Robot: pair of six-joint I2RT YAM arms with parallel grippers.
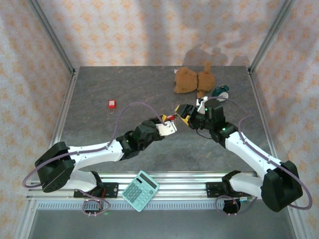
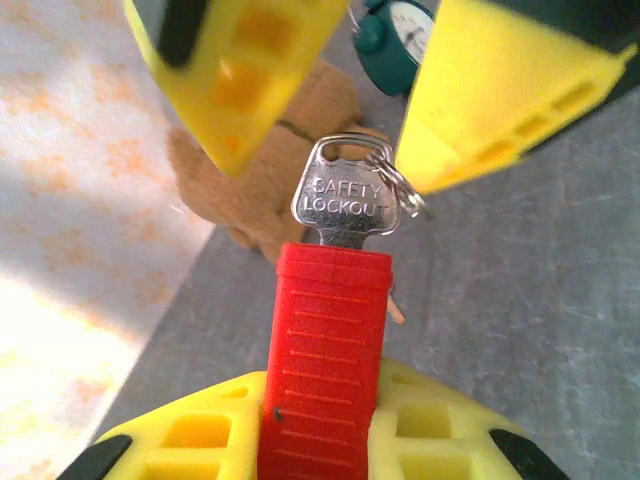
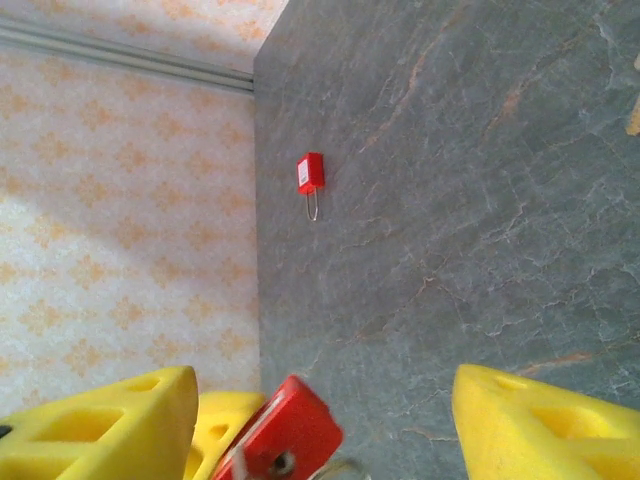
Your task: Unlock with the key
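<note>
Item: red safety padlock [image 2: 325, 340], plastic-bodied and ribbed on its face; held near the middle of the bench [image 1: 99, 89] in the top view, apparently lifted clear of it.
Key: key [image 2: 345, 205], flat metal, stamped SAFETY LOCKOUT; seated in the padlock's end and projecting toward 12 o'clock in the left wrist view. A key ring [image 2: 402, 192] is hung from the head at 3 o'clock.
Left claw: left claw [image 1: 167, 128], clamped on the padlock body, one yellow pad at each side.
Right claw: right claw [image 1: 181, 112], spread wide; its fingers [image 2: 500, 110] are stood at 10 and 2 o'clock of the key head, and no grip on the head can be made out.
Handling, padlock: judged light and rigid. The ribs should resist slip. It is best gripped by the body's sides, with the keyway end left free.
Handling, key: judged thin, stiff, smooth and apt to slip. It is to be pinched across the stamped flat faces of the head, clear of the ring, and turned about the blade's axis. An off-axis pinch is judged likely to skid or cock the key.
Shackle: hidden.
Also listed: second red padlock [image 1: 111, 104], lying on the bench at 9 to 10 o'clock of the held one; teddy bear [image 1: 192, 79] at 1 o'clock; alarm clock [image 1: 220, 91] at 2 o'clock; calculator [image 1: 140, 190] at 7 o'clock.
</note>
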